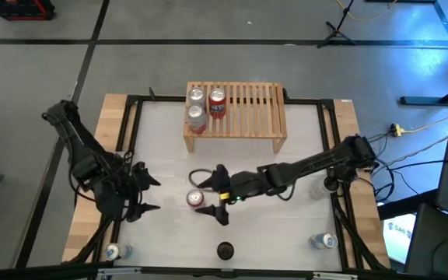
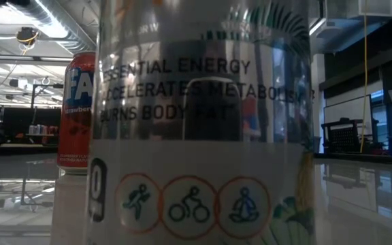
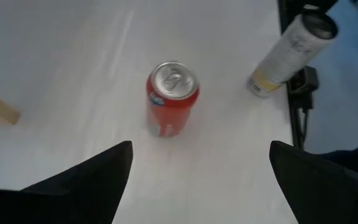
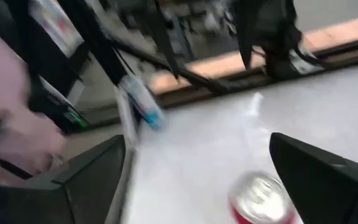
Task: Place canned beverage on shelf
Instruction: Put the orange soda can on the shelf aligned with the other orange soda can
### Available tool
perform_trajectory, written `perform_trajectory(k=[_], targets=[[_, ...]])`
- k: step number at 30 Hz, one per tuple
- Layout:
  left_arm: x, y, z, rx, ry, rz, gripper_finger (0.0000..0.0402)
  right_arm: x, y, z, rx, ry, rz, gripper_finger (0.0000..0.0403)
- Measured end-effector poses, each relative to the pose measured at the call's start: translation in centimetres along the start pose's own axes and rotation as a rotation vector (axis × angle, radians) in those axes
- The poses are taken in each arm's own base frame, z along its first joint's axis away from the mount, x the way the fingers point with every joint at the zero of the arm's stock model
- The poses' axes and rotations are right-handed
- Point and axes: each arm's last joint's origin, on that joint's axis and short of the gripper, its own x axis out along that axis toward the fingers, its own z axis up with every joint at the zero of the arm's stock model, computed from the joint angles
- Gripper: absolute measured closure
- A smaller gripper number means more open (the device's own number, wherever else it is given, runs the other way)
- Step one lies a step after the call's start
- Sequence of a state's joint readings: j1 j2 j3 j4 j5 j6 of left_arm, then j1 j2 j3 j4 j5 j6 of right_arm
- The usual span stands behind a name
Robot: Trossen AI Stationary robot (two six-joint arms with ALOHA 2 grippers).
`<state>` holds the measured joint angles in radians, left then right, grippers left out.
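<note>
Red soda can (image 1: 196,198) upright on the white surface (image 1: 302,225), at 6 o'clock from the shelf (image 1: 243,117) with three cans. Right hand (image 1: 215,196) spread wide above it, not touching. Left hand (image 1: 148,194) at 9 o'clock, spread, empty.

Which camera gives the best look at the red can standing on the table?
The left wrist view: the red can stands upright, fully visible, top to base. The high view shows its top by the right hand. The right wrist view catches its blurred top; the low view, a sliver.
</note>
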<state>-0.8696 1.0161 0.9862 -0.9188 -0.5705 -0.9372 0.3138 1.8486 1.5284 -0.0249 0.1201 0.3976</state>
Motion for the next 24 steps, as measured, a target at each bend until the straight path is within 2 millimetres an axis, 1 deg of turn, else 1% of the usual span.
perform_trajectory(k=[6,8,10,12,16,21,24], targets=[[0.9,0.3,-0.9,-0.059,0.023,0.029,0.0033,3.2,-1.2,-3.3,-0.167,0.080,-0.080,0.0017],[1.0,0.4,-1.1,-0.079,0.029,0.035,0.0033,4.2,-1.8,-4.4,-0.206,0.105,-0.121,0.0017],[1.1,0.4,-1.2,-0.090,0.033,0.035,0.0033,5.4,-2.5,-5.5,-0.213,0.119,-0.148,0.0017],[1.2,0.4,-1.3,-0.095,0.040,0.037,0.0033,6.1,-3.3,-6.2,-0.212,0.135,-0.167,0.0017],[1.2,0.4,-1.3,-0.098,0.040,0.036,0.0033,7.0,-4.5,-7.1,-0.199,0.160,-0.185,0.0017],[1.2,0.4,-1.3,-0.098,0.039,0.036,0.0033,7.4,-4.8,-7.6,-0.203,0.199,-0.138,0.0017],[1.2,0.4,-1.3,-0.096,0.039,0.039,0.0033,7.8,-4.9,-8.0,-0.231,0.194,-0.128,0.0017]])
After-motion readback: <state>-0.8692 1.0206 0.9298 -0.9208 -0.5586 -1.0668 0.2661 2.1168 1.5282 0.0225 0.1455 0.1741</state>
